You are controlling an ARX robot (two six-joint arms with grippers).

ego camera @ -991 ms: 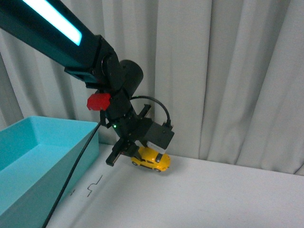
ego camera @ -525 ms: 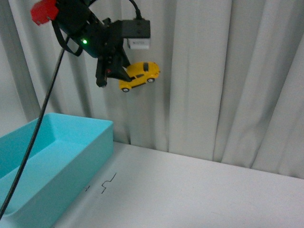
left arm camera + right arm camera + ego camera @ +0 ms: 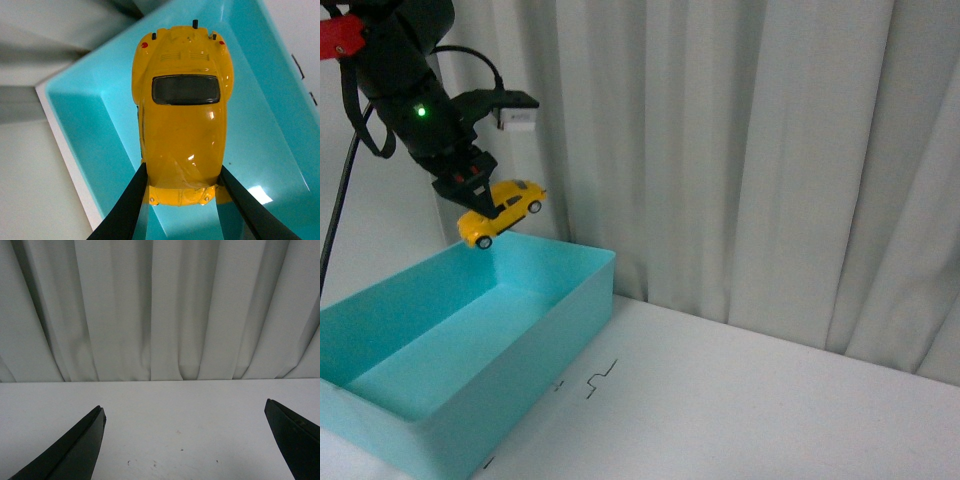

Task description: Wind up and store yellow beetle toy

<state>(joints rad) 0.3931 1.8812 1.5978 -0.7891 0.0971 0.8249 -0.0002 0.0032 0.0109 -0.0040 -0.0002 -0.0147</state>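
The yellow beetle toy [image 3: 502, 211] hangs in the air above the far end of a turquoise bin [image 3: 570, 320], tilted with one end lower. My left gripper [image 3: 472, 190] is shut on it from above. In the left wrist view the two black fingers [image 3: 131, 200] press both sides of the yellow beetle toy [image 3: 182, 125], and the bin's floor [image 3: 270, 125] lies right below. My right gripper [image 3: 185, 440] is open over bare white table, its fingertips [image 3: 85, 440] wide apart with nothing between them. It does not show in the front view.
The turquoise bin fills the left side of the white table [image 3: 770, 410]. A small black zigzag mark [image 3: 600, 378] lies on the table beside the bin. Grey-white curtains [image 3: 750, 150] hang behind. A black cable [image 3: 338, 220] trails down from the left arm.
The left arm has lifted the yellow beetle toy off the table and carried it left, then lowered it over the bin. The front view has shifted left, showing more of the bin.
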